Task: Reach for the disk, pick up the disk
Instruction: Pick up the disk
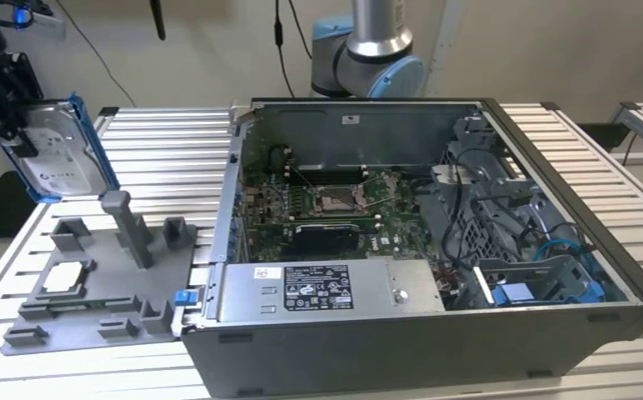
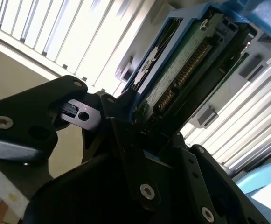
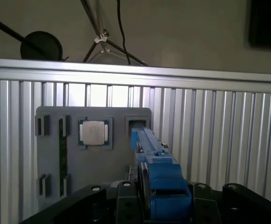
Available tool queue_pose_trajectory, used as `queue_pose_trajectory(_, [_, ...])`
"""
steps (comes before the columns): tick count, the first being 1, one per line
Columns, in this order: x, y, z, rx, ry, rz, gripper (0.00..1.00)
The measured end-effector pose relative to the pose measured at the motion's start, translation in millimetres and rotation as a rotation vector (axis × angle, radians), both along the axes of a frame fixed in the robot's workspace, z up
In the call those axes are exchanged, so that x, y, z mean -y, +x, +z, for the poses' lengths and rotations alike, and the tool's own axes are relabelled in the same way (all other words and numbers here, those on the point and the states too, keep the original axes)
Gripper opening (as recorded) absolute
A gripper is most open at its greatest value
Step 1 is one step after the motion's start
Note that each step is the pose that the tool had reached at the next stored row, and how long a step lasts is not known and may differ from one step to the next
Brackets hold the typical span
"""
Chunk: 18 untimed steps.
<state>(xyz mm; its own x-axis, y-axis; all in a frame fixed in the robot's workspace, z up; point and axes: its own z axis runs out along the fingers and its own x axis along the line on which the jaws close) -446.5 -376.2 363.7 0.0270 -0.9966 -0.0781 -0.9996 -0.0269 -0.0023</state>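
Note:
The disk (image 1: 64, 158), a silver-grey drive with a white label in a blue bracket, hangs on edge in the air at the exterior view's far left, above the grey fixture tray (image 1: 99, 287). My black gripper (image 1: 22, 125) is shut on its upper part. In the second wrist view the disk (image 2: 172, 79) shows its green circuit board and connector, clamped by the gripper (image 2: 140, 123). In the first wrist view the disk's blue bracket edge (image 3: 156, 172) sticks out from the gripper (image 3: 149, 198), over the tray (image 3: 49, 154).
A small square silver chip (image 1: 64, 277) lies in the tray, also seen in the first wrist view (image 3: 94, 132). The open computer case (image 1: 411, 242) fills the slatted table's middle and right. A blue bay piece (image 1: 544, 292) sits inside it. The arm's base (image 1: 366, 50) stands behind.

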Motion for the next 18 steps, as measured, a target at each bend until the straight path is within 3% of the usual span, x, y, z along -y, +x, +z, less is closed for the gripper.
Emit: queue_pose_trajectory(18, [0.0,0.0,45.0,0.0001,0.0008,0.000,0.00])
